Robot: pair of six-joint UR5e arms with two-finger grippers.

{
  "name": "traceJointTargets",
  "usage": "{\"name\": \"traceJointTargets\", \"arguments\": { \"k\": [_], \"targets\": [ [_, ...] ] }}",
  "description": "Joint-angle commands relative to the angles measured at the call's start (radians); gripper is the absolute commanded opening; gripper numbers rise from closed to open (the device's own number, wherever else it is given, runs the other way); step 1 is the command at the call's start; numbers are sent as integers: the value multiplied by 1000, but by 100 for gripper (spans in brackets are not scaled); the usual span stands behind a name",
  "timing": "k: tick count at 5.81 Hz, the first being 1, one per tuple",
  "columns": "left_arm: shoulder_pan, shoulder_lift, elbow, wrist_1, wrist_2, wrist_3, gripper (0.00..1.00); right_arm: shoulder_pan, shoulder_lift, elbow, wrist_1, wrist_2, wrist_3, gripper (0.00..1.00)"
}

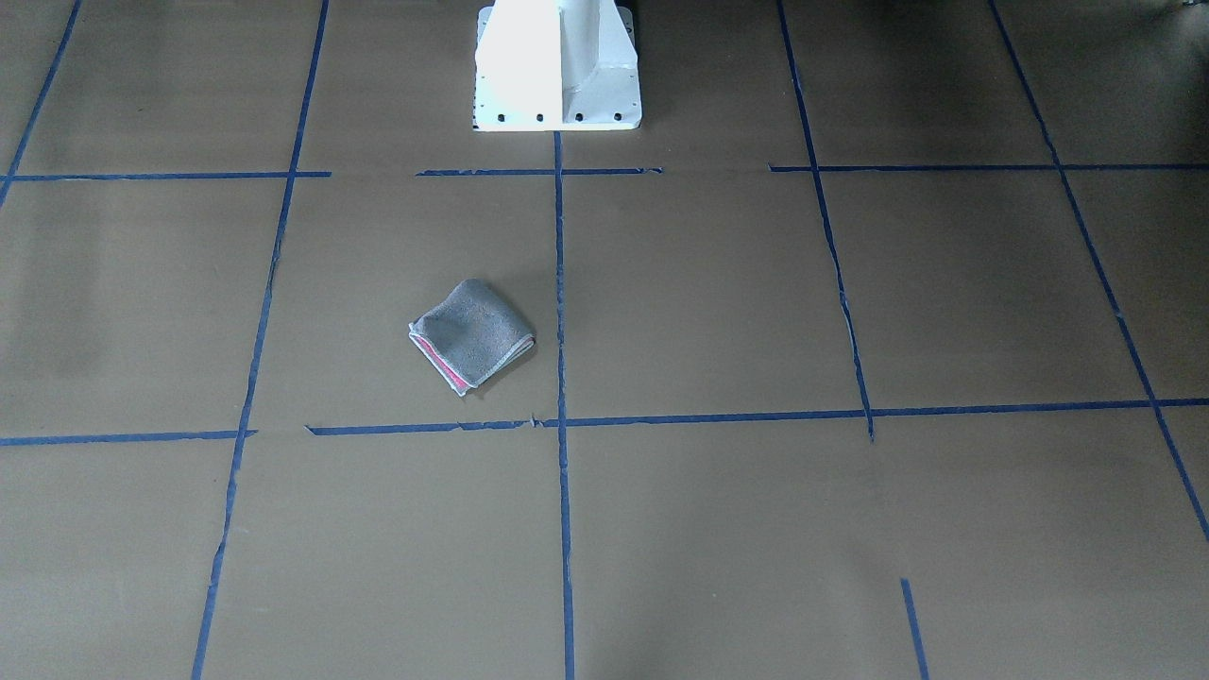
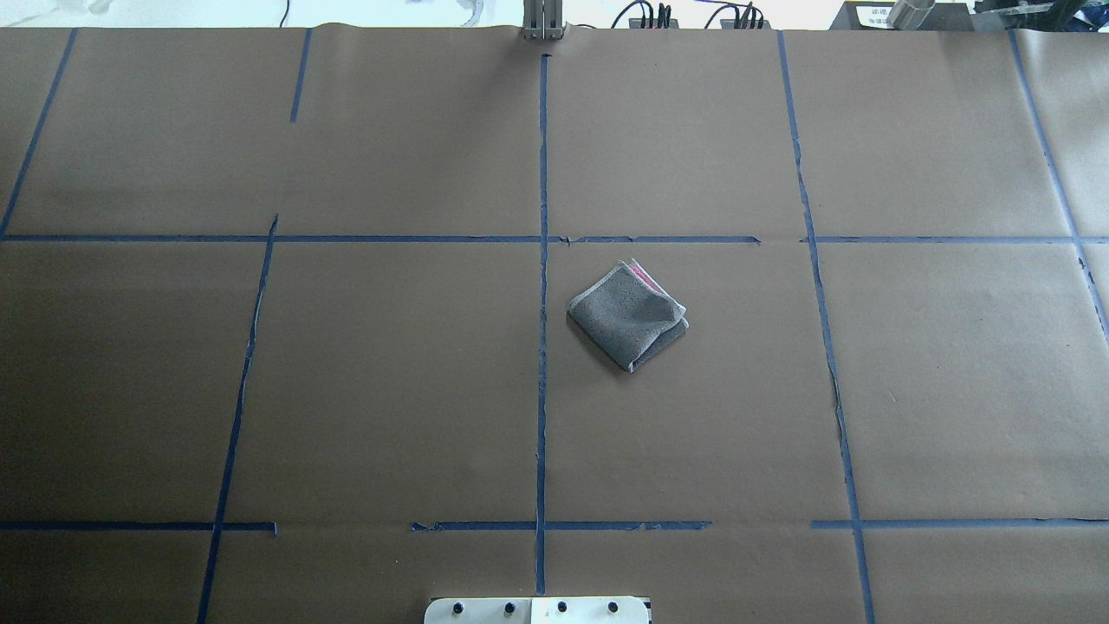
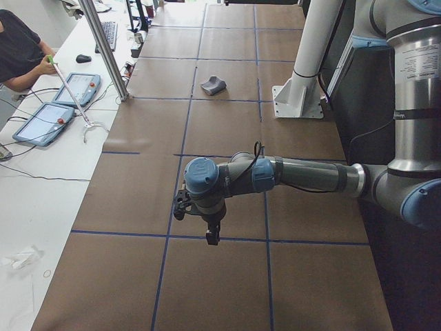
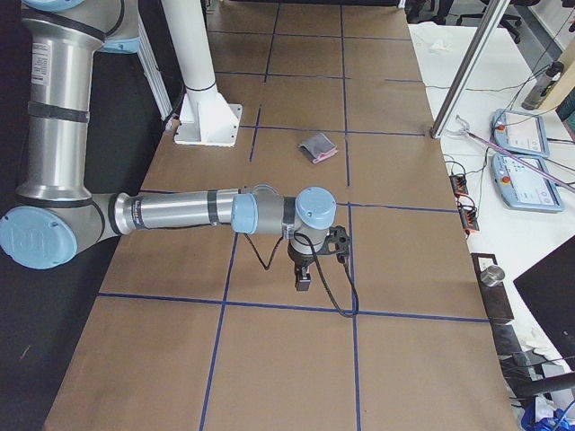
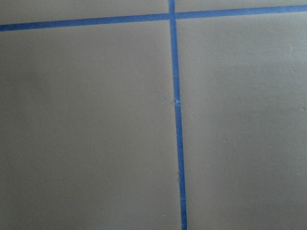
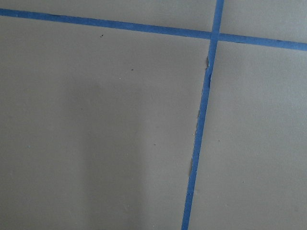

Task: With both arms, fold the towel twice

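The towel (image 1: 472, 332) lies folded into a small thick square, grey face up, with a strip of pink at one edge. In the overhead view it (image 2: 628, 314) sits just right of the centre tape line. It also shows small in the left side view (image 3: 213, 85) and the right side view (image 4: 318, 145). Nothing touches it. My left gripper (image 3: 212, 238) hangs over the table's left end, far from the towel. My right gripper (image 4: 304, 283) hangs over the right end. Both show only in the side views, so I cannot tell whether they are open or shut. The wrist views show only paper and tape.
Brown paper with blue tape lines (image 2: 542, 260) covers the table. The white pedestal base (image 1: 557, 66) stands at the robot's side. On the operators' side are a metal post (image 3: 103, 48), tablets (image 3: 76, 88) and a seated person (image 3: 21, 48).
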Motion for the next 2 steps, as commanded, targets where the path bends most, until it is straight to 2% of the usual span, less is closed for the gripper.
{"name": "traceJointTargets", "arguments": {
  "k": [1,2],
  "targets": [
    [1,2,-5,-3,-3,-14,100,1,1,-1,3,-2,4,100],
    [1,2,-24,0,-2,-14,100,1,0,-15,4,0,4,100]
  ]
}}
